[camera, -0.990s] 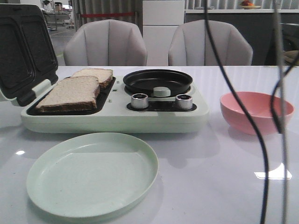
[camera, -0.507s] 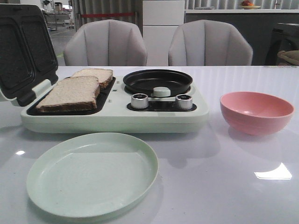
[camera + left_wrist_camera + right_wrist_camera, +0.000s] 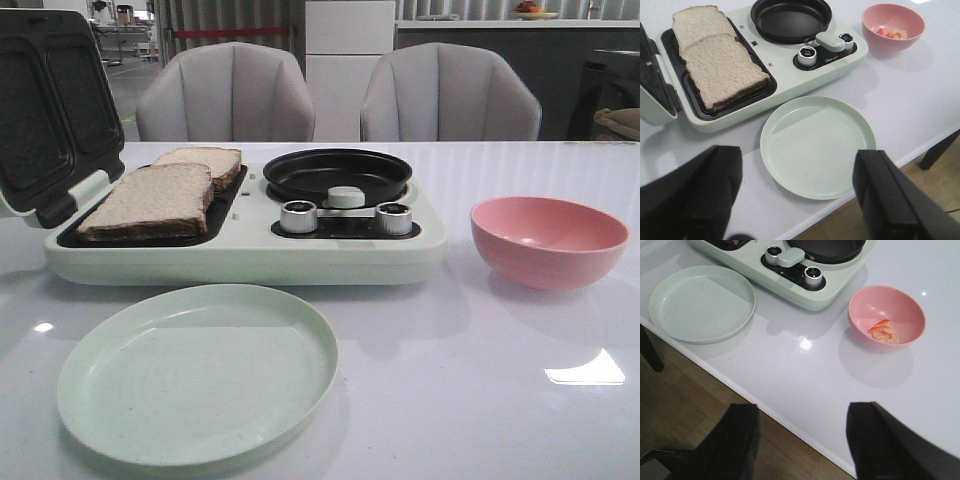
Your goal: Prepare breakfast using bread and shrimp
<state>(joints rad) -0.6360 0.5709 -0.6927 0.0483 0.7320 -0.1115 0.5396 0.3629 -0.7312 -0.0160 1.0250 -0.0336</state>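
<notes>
Your left claw [image 3: 795,200] hangs spread wide and empty, high over the bench [image 3: 920,95], and your right claw [image 3: 802,440] is spread just as wide, off the bench's front edge. Take the breakfast maker [image 3: 240,250] as your landmark. The bread [image 3: 715,55] — two slices, overlapping — lies in its open sandwich tray; the shrimp [image 3: 883,332] sits in the pink bowl [image 3: 860,310] beside its knob end, and the green plate [image 3: 790,165] lies just in front. The shrimp is small and curled low against the bowl's wall — come in shallow and you may tip the bowl or pinch nothing. The raised lid [image 3: 45,100] stands close to the bread; a wide approach could knock it.
</notes>
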